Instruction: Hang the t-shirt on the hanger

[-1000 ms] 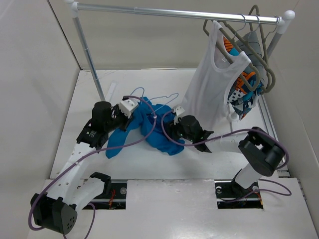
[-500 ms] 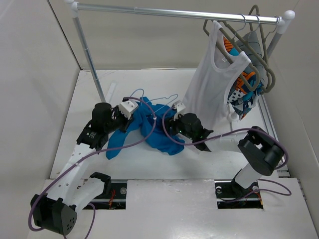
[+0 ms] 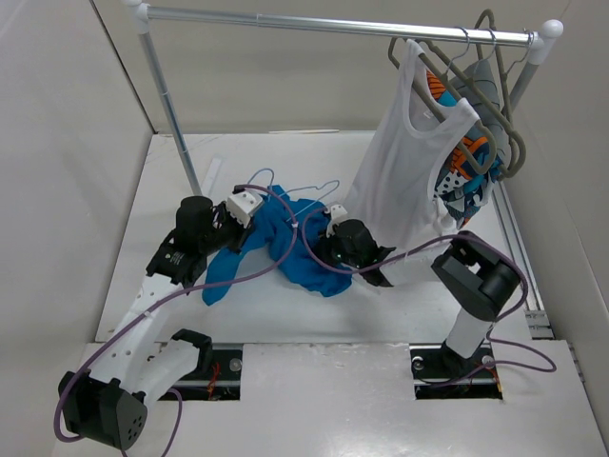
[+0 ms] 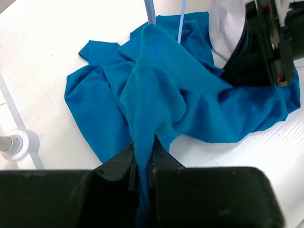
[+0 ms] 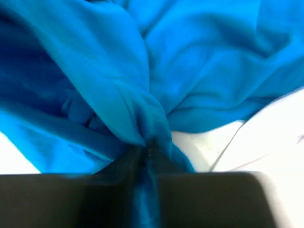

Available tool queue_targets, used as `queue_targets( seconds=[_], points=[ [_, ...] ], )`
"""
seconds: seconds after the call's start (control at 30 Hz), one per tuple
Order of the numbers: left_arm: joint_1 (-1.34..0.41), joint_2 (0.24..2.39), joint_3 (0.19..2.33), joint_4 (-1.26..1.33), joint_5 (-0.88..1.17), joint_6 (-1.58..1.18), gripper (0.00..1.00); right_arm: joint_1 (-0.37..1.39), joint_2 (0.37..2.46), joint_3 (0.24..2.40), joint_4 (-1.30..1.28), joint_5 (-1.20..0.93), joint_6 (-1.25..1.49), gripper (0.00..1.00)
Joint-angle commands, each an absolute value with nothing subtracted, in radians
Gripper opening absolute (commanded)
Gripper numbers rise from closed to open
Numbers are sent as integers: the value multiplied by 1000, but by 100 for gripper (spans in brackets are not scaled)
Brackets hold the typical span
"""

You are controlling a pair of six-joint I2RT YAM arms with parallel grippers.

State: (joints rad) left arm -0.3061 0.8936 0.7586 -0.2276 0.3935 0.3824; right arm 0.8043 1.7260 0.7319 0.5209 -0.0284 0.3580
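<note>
Claws at work: left claw (image 4: 142, 164) pinches a raised fold of the blue t-shirt (image 3: 285, 243), crumpled on the tabletop (image 3: 171, 190) w/ wire hanger (image 4: 150, 12) poking out at its far edge; right claw (image 5: 145, 156) nips its other side. Fabric looks soft, light, floppy, so collar/shoulders seem the best holds.

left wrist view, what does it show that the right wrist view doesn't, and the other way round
Only left wrist: the hanger wires, the right arm and a rack foot. Only right wrist: a close look at folds bunched into the right jaws. Both: the t-shirt on the white table, pinched in that camera's own jaws.
</note>
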Motion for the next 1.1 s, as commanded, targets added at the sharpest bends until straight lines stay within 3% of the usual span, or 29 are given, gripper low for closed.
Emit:
queue_targets(
  seconds=[0.0, 0.13, 0.27, 0.47, 0.67, 0.77, 1.07],
  points=[
    [-307, 864, 785, -184, 407, 354, 0, 787, 1743, 779, 528, -69, 374, 0],
    [-298, 812, 798, -292, 463, 464, 0, 732, 1625, 711, 491, -40, 307, 0],
    [-229, 769, 798, -446, 576, 697, 0, 644, 1412, 635, 284, 55, 175, 0],
    [-219, 769, 788, -600, 649, 940, 0, 506, 1181, 581, 100, 18, -15, 0],
    [-219, 805, 758, -578, 523, 1034, 0, 488, 1063, 590, 51, -57, -182, 0],
    [-219, 816, 771, -569, 544, 1071, 0, 547, 1052, 672, 37, -110, -290, 0],
    [-344, 847, 821, -523, 827, 1006, 0, 709, 1304, 1003, 37, -397, -466, 0]
  ],
)
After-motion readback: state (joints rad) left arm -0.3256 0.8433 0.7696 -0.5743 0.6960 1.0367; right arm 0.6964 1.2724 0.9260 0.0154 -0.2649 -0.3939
